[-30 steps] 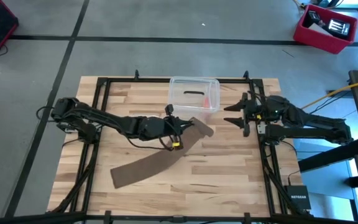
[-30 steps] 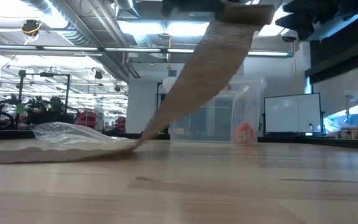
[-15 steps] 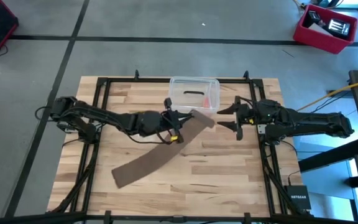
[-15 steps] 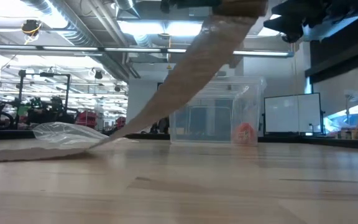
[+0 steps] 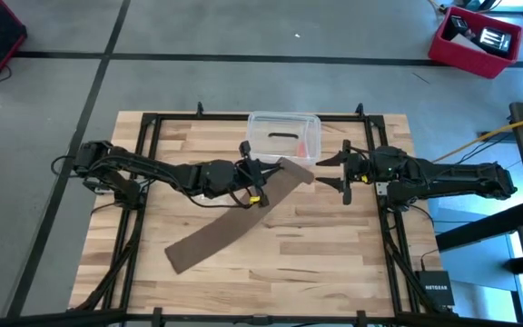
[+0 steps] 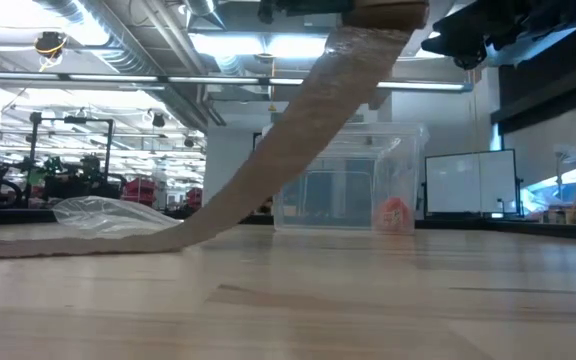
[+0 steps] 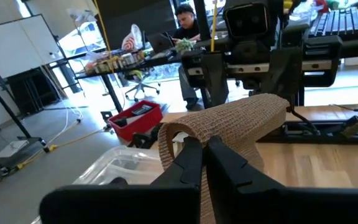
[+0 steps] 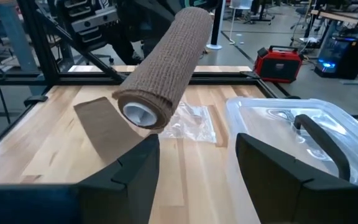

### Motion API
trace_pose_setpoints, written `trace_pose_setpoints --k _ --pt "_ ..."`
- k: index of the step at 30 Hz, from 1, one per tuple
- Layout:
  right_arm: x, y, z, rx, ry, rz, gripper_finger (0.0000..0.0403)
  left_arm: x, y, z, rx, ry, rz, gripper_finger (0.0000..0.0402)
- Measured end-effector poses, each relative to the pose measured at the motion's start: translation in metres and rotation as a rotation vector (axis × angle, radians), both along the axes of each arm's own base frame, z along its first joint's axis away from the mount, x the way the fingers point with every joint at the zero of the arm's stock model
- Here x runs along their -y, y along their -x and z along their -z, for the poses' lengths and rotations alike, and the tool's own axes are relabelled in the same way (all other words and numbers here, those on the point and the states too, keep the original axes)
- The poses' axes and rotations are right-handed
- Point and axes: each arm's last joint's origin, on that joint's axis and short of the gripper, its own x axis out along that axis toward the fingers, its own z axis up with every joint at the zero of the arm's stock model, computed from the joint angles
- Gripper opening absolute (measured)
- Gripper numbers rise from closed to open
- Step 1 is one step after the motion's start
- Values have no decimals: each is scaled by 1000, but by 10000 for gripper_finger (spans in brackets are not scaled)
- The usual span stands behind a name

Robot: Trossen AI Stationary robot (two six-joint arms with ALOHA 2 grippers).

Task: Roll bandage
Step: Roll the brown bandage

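Observation:
The bandage (image 5: 225, 238) is a long brown strip. Its near-left end (image 6: 28, 245) lies flat on the table, and it slants up to a raised end curled into a loose roll (image 8: 166, 68). My left gripper (image 5: 260, 175) reaches in level from the table's left and is shut on that raised end. My right gripper (image 5: 327, 173) stands open just to the right of the roll and faces it. Its fingers (image 8: 135, 168) touch nothing. My left gripper pinches the bandage between its two fingers (image 7: 194, 158), right behind the curled end (image 7: 229, 118). The fingers lie level, coming from the table's left, and the curl arches over their tips. The raised end is clear of the table. The strip runs down slantwise to its end on the table.
A clear plastic box (image 5: 284, 136) with a small red thing inside stands at the far middle, close behind both grippers. A small clear plastic bag (image 8: 191, 121) lies on the table near the strip. A black frame (image 5: 143, 182) borders the table.
My right gripper has gone toward the table's left, closer to the bandage's raised end, and has rolled a little; it stays open. The raised end in my left gripper has shifted slightly toward the far edge, and a little more of the strip has come off the table.

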Motion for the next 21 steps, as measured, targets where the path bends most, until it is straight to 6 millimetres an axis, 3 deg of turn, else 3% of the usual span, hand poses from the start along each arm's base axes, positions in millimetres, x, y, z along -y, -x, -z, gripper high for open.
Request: trace_pose_setpoints --k 9,17,21 --pt "0 0 0 -6 73 -13 216 0 0 0 2 4 0 0" --pt "2 7 -3 -6 243 52 216 0 0 0 -1 3 0 0" --pt "3 10 -15 -52 378 58 216 -1 0 0 5 16 -3 0"
